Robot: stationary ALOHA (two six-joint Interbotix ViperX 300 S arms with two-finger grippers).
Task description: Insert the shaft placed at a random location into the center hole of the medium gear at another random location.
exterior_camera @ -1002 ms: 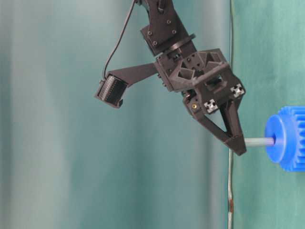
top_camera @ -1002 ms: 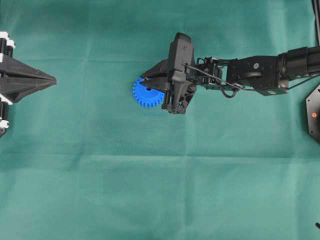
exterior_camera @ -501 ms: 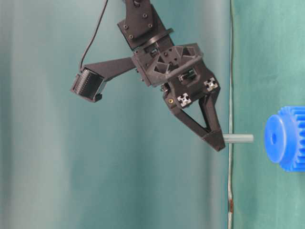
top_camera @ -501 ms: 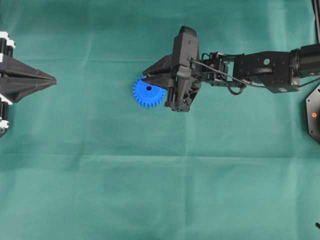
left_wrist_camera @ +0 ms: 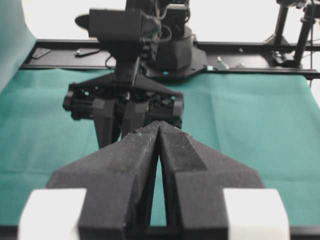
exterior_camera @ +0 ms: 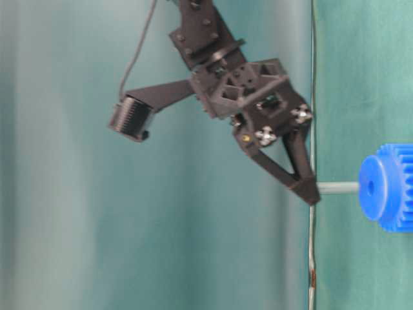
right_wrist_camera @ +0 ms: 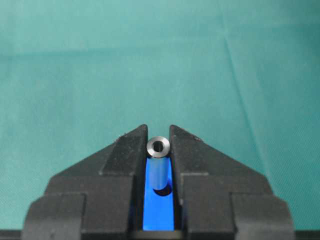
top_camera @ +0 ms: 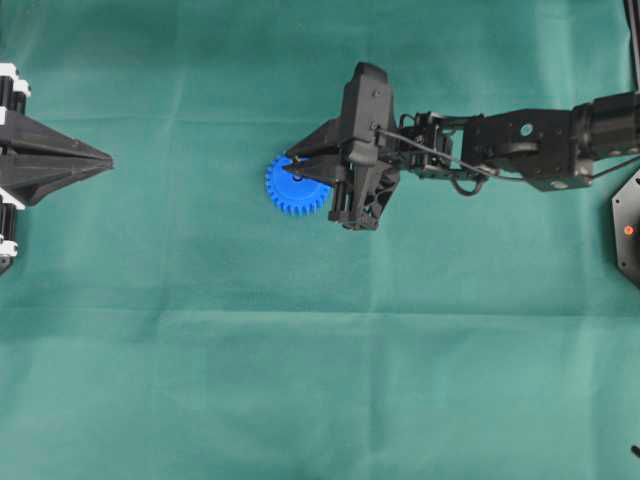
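Overhead view: the right gripper (top_camera: 293,163) hung over the upper rim of the blue gear (top_camera: 290,190) on the green cloth (top_camera: 320,380), probably because the pin must go straight down into the hole in the gear's middle. The pin itself was hidden under the fingers here. The left gripper (top_camera: 105,158) sat at the far left edge, well apart from the gear, likely just parked out of the way.

Table-level view (scene turned sideways): the right gripper (exterior_camera: 312,192) pinched the grey pin (exterior_camera: 337,188) at one end. The pin's free end sat just short of the gear (exterior_camera: 387,187) face, or just touching it, roughly in line with the center hole (exterior_camera: 370,186). Not seated yet, by my read. Holding it by the far end leaves the tip free to enter.

Left wrist view: the left gripper (left_wrist_camera: 159,126) had its jaws pressed together at the tips, nothing between them.

Right wrist view: the fingers (right_wrist_camera: 127,150) of the right gripper (right_wrist_camera: 158,145) were narrowed onto the pin (right_wrist_camera: 158,150), touching it on both sides, its ring-shaped top end facing the camera. The gear (right_wrist_camera: 158,210) showed as a blue strip in the gap below, with the hole (right_wrist_camera: 164,190) dark just at the pin's lower end. Alignment looked close.
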